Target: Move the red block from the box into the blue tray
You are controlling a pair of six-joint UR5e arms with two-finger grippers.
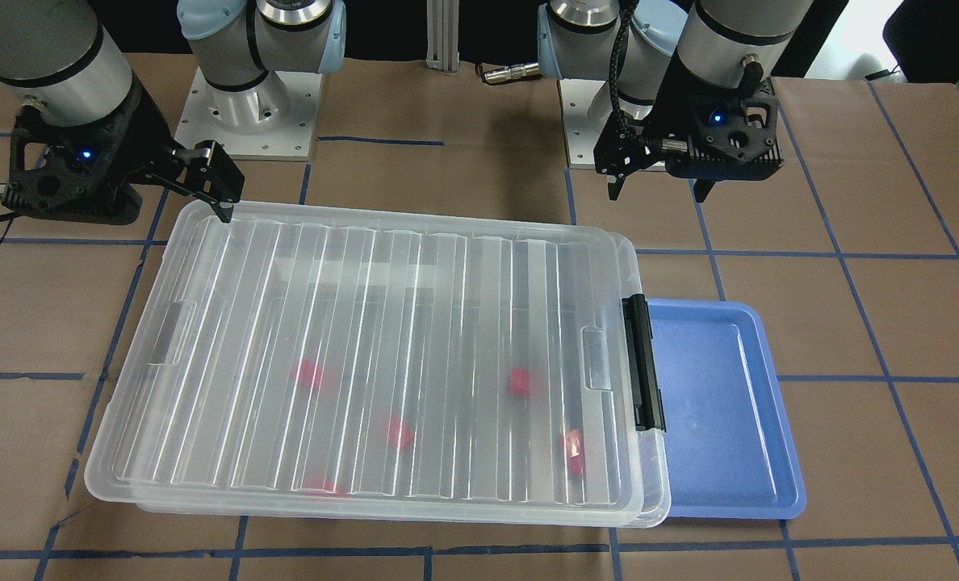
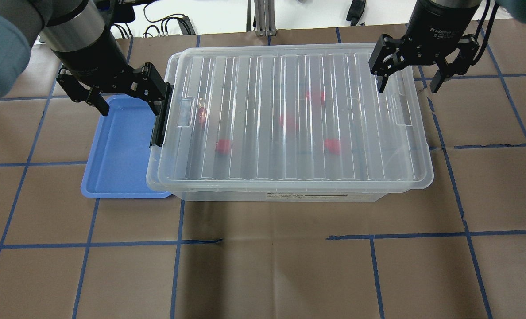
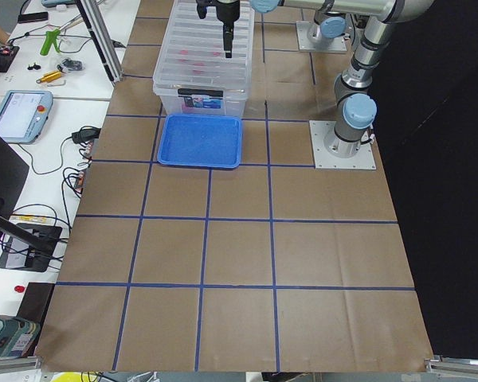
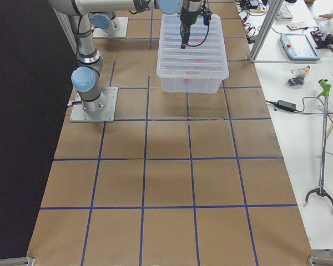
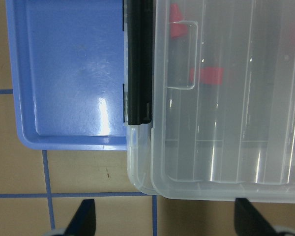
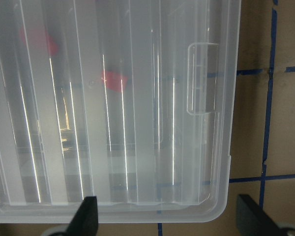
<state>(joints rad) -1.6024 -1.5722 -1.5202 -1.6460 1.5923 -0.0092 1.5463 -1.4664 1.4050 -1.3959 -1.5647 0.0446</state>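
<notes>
Red block (image 2: 222, 146) is inside the box (image 2: 289, 195), under the shut lid (image 2: 298, 75), toward the left end and near side in the overhead view. You can see a few more like it through the ribbed plastic, all blurred. The one closest to the latch shows a pale shiny face, so skip it. None are in the blue tray (image 2: 117, 150), which lies at the box's left end with its right edge tucked just under the box rim.

The black latch (image 2: 158, 128) on that left end looks open, and the lid sits flat all round.

Left gripper (image 2: 130, 104) is spread wide and holds nothing. It hangs over the seam between tray and latch, at the far left corner of the box. Right gripper (image 2: 408, 86) is also spread and empty. It is above the far right corner, one finger over the lid and the other out past the edge.

Judged step: opening the box; no block is reachable yet. The next move calls for you to get the lid up and clear. Probably one arm works the latch end while the other steadies or lifts the right end. Watch that the lid doesn't come down on the tray.
</notes>
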